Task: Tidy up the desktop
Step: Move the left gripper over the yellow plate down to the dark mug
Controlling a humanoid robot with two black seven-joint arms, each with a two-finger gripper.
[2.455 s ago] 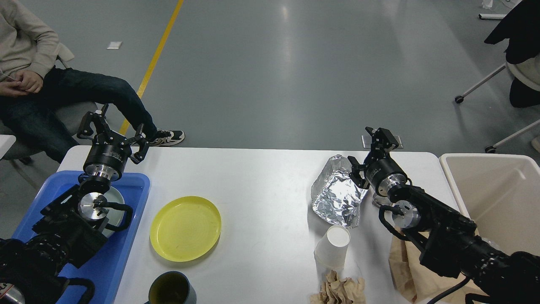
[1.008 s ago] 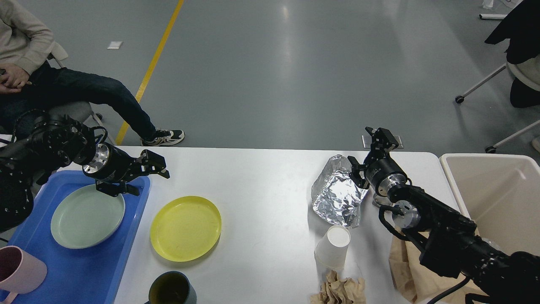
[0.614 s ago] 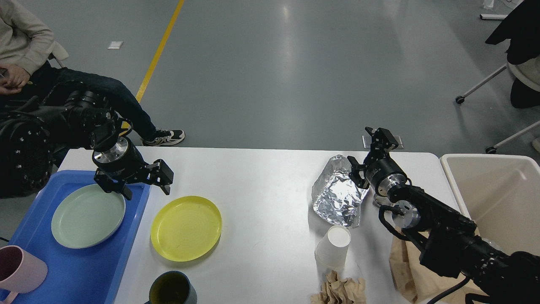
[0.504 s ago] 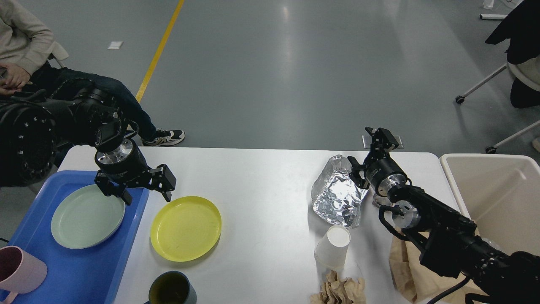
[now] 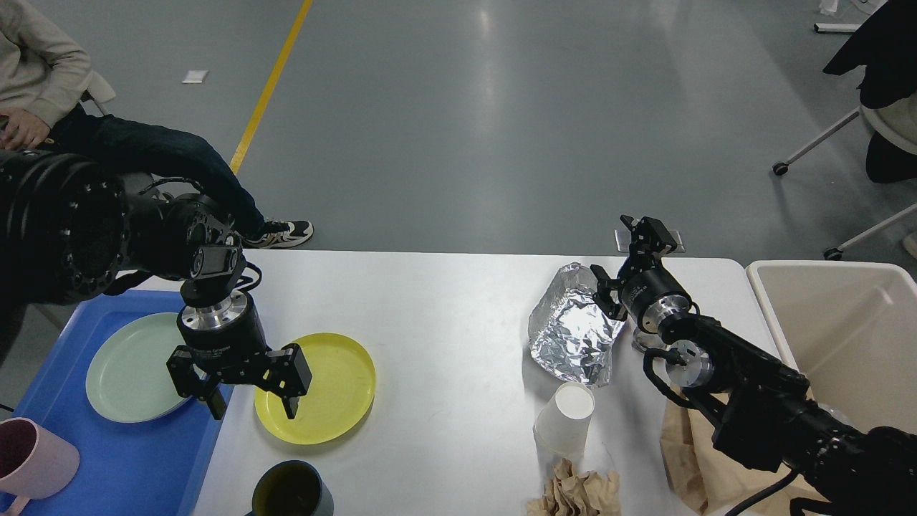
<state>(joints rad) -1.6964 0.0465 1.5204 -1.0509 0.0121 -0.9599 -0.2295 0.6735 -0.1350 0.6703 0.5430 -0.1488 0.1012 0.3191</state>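
Observation:
The white desktop (image 5: 444, 308) holds a yellow plate (image 5: 333, 383), a dark green cup (image 5: 290, 491), a crumpled foil sheet (image 5: 573, 337), a white paper cup (image 5: 566, 419), crumpled brown paper (image 5: 577, 494) and a brown paper bag (image 5: 684, 448). My left gripper (image 5: 252, 408) is open and empty, pointing down over the yellow plate's left rim. My right gripper (image 5: 622, 256) is open and empty, just right of the foil near the desk's far edge.
A blue tray (image 5: 150, 459) at the left holds a pale green plate (image 5: 125, 373) and a pink cup (image 5: 29, 451). A beige bin (image 5: 845, 330) stands at the right. A seated person (image 5: 107, 143) is beyond the far left corner.
My left arm has swung from above the tray's far edge toward me and to the right, and its open gripper now points down over the yellow plate. The right arm has not moved.

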